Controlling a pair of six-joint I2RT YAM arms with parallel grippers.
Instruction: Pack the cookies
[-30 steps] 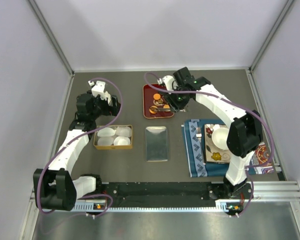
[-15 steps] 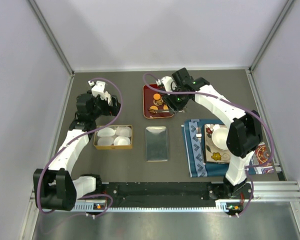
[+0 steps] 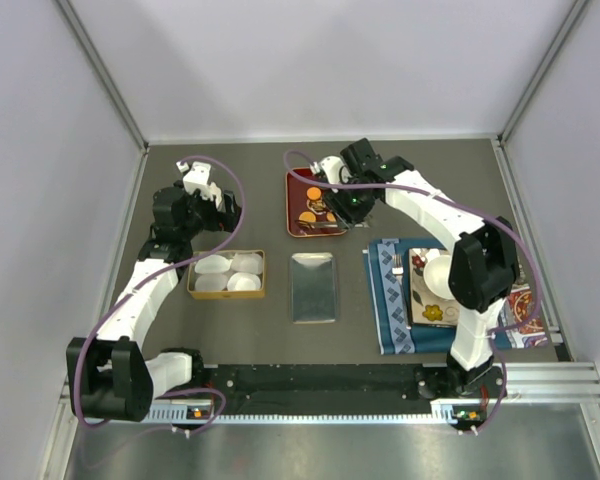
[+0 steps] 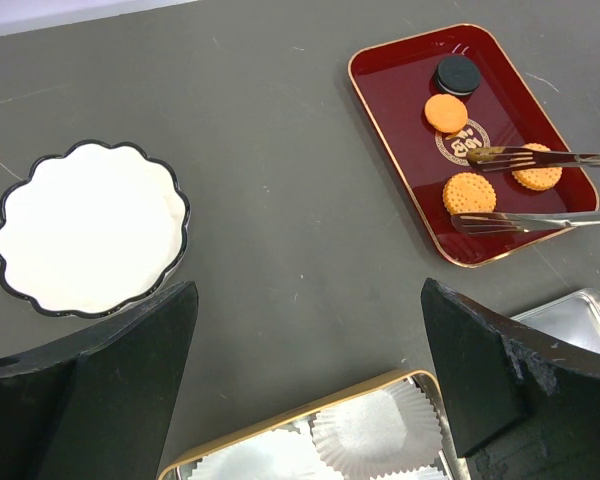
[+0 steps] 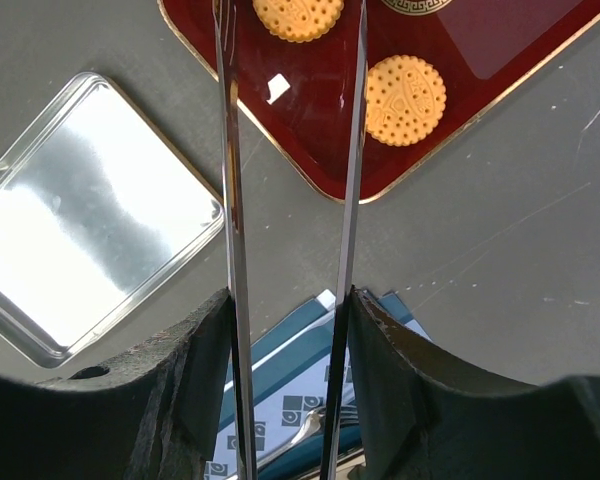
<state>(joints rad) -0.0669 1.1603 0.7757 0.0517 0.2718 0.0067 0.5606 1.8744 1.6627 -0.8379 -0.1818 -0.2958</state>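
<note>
1. Top external: right gripper [image 3: 332, 208] poised over red tray [image 3: 296, 200] bearing the cookies [image 3: 313, 193]; plainly the nearer arm. Left gripper [image 3: 218, 205] well apart, beside gold box [image 3: 191, 278] of paper cups [image 3: 228, 272].
2. Left wrist: left fingers spread wide, holding nothing. Black cookie [image 4: 458, 73] at tray's far end.
3. Right wrist: long blades [image 5: 228, 150] spread, pinching nothing; orange cookie [image 5: 298, 15] between them, straight ahead. Second orange cookie [image 5: 406, 98] just outside right blade, a likely snag. Silver tin [image 5: 90, 210] to the left.
</note>
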